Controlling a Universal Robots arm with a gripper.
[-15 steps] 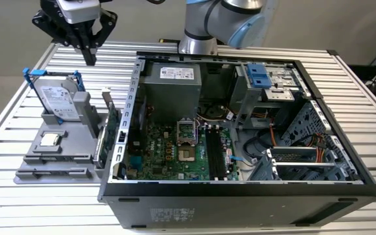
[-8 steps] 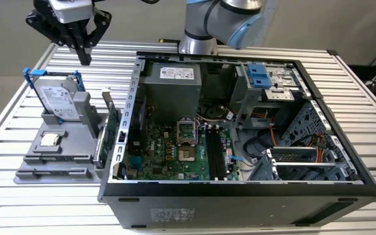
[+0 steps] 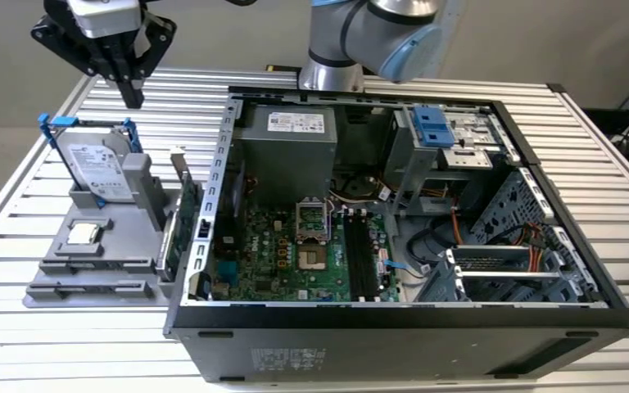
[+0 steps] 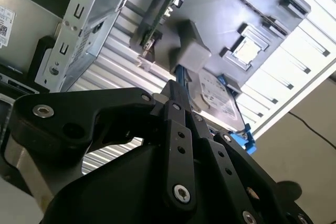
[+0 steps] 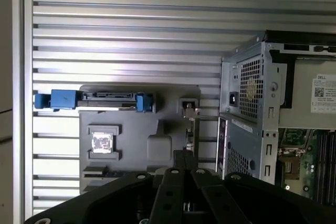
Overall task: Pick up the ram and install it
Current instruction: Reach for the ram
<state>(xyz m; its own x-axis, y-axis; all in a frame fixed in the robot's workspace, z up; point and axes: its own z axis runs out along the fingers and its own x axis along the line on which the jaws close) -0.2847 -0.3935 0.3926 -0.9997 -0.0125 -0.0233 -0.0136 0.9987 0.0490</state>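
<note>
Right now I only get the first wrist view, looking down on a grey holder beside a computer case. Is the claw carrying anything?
Observer: No. In the exterior view the claw hangs shut and empty, well above the table.
Operator: What is closest to it?
Observer: The hard drive, standing on edge and leaning in the grey holder.
Operator: And inside the case?
Observer: The long black slots on the green board look vacant.
</note>
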